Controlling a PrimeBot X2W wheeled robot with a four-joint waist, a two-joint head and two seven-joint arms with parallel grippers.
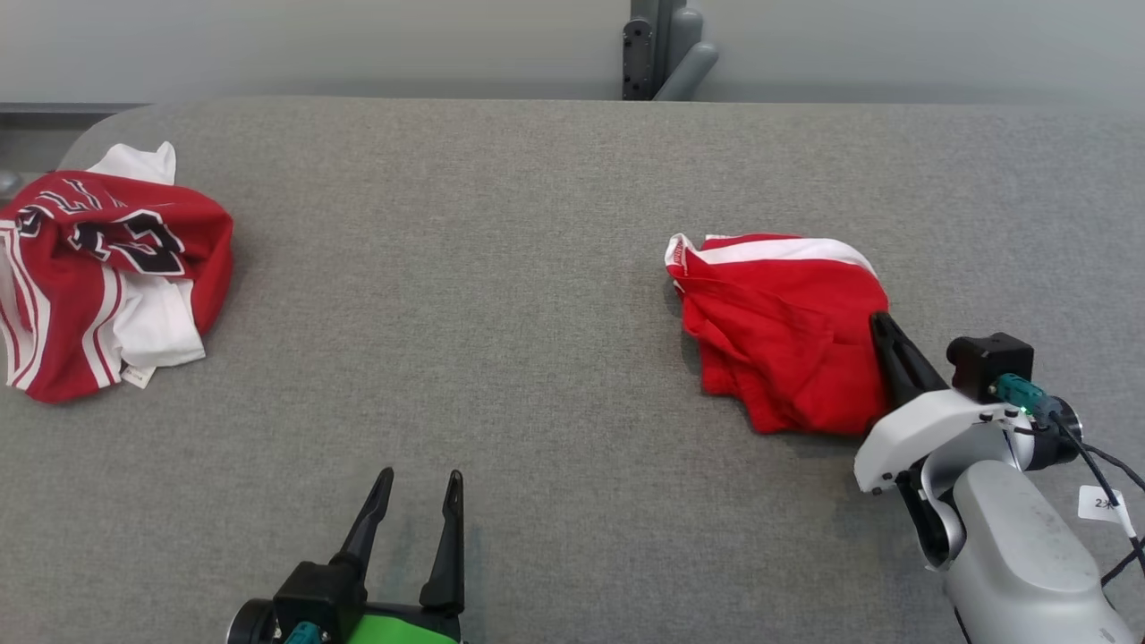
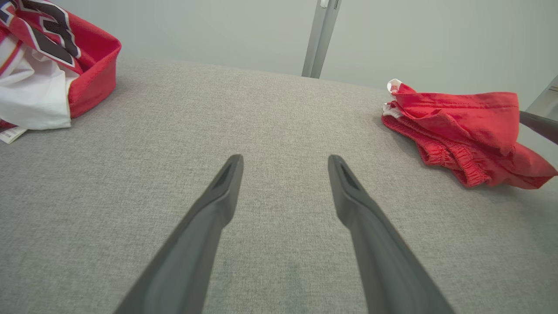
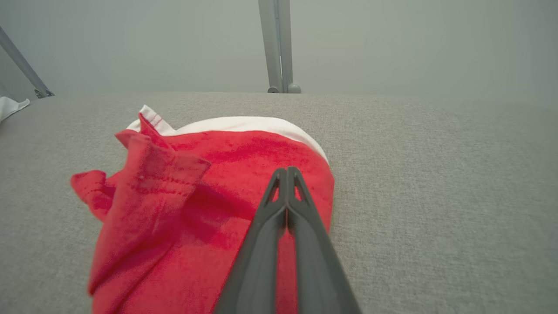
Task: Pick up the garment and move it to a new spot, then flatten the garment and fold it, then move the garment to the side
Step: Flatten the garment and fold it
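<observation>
The garment (image 1: 778, 331) is a crumpled red piece with a white band, lying right of the table's middle; I also see the garment (image 2: 462, 126) at the right of the left wrist view. My right gripper (image 1: 881, 320) is shut, its tips pinched together on the cloth at the garment's near right part. In the right wrist view the right gripper (image 3: 286, 171) lies over the red garment (image 3: 196, 196), its fingers pressed together. My left gripper (image 1: 420, 478) stands open above the bare table near the front edge, with nothing between the fingers of the left gripper (image 2: 285, 159).
A heap of red, white and black jerseys (image 1: 98, 268) lies at the table's far left, also the jerseys (image 2: 48, 56) in the left wrist view. The grey fabric table (image 1: 492, 313) stretches wide between the two heaps. A grey post (image 1: 662, 49) stands behind the far edge.
</observation>
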